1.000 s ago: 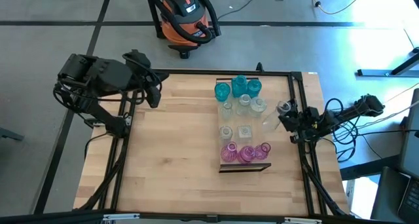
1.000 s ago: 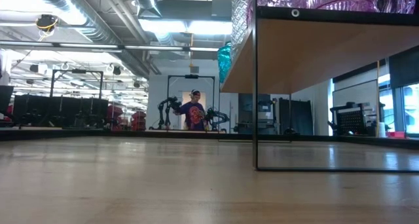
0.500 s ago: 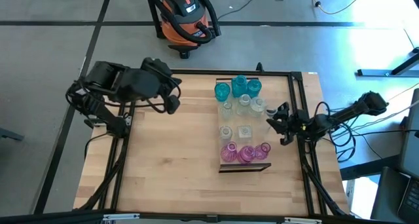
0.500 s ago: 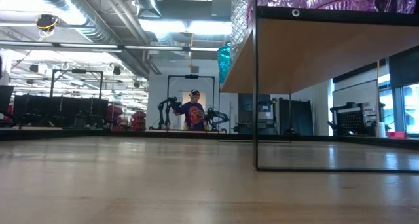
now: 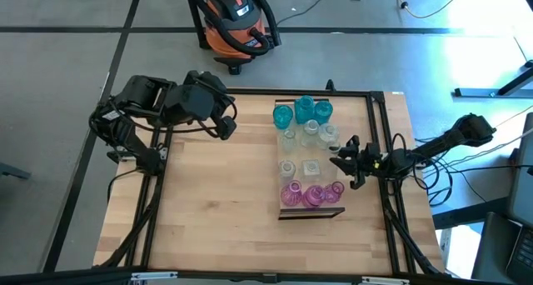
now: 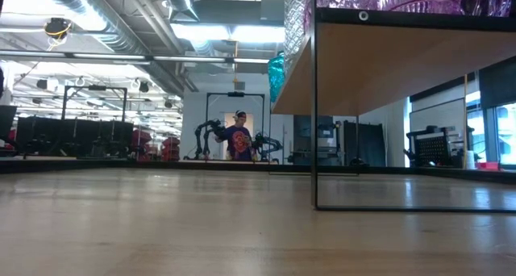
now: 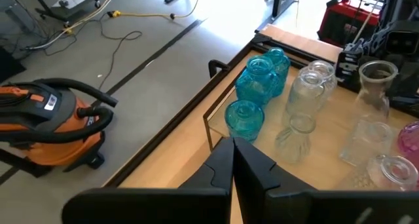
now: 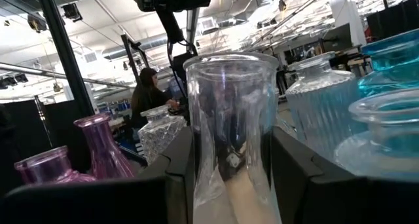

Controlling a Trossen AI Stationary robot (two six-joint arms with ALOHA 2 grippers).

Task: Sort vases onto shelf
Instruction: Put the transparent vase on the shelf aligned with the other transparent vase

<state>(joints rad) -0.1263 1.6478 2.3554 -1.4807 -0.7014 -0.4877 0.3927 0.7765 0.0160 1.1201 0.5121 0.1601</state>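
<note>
The left gripper (image 5: pixel 225 128) hangs over the desk (image 5: pixel 208 210), fingers together, teal vases (image 7: pixel 258 80) beyond their tips. The right gripper's (image 5: pixel 343 160) fingers clamp a clear vase (image 8: pixel 230 139) (upright) over the shelf (image 5: pixel 321 213), pink vases (image 5: pixel 310 193) just beside.

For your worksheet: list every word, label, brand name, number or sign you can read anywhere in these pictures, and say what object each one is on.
None can be read.
Vacuum: a pale label on its dark top, too blurred to read.
Person's shirt: an orange print, too small to read.
Vases, shelf, table: no lettering seen.
</note>
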